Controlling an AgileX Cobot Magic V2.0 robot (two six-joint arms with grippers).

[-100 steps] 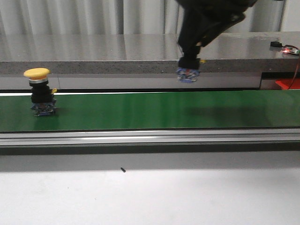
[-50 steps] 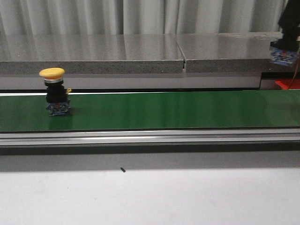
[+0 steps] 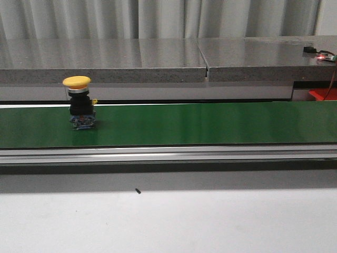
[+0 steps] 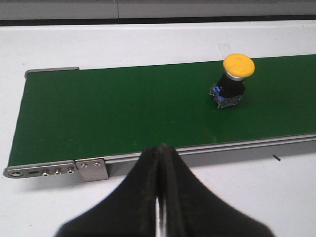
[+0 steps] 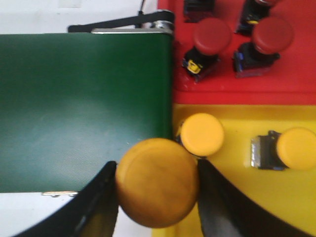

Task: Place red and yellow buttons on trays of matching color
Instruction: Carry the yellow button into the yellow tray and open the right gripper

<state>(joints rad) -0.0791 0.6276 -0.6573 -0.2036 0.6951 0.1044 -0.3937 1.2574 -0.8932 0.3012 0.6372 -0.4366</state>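
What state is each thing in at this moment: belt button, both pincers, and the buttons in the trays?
Yellow button on belt: upright, untouched.
Left pincer: shut, empty, short of the belt.
Right pincer: shut on a yellow button, at the yellow tray's edge.
Yellow tray: two yellow buttons, both standing upright.
Red tray: several red buttons.
Green belt: one button on it.

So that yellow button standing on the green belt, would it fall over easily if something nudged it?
Probably yes. The yellow button carries a wide mushroom cap over a narrower black body and small blue base, so it looks top-heavy and apt to tip. It looks rigid, likely hard plastic. Once on its side, the round cap might let it roll on the green belt.
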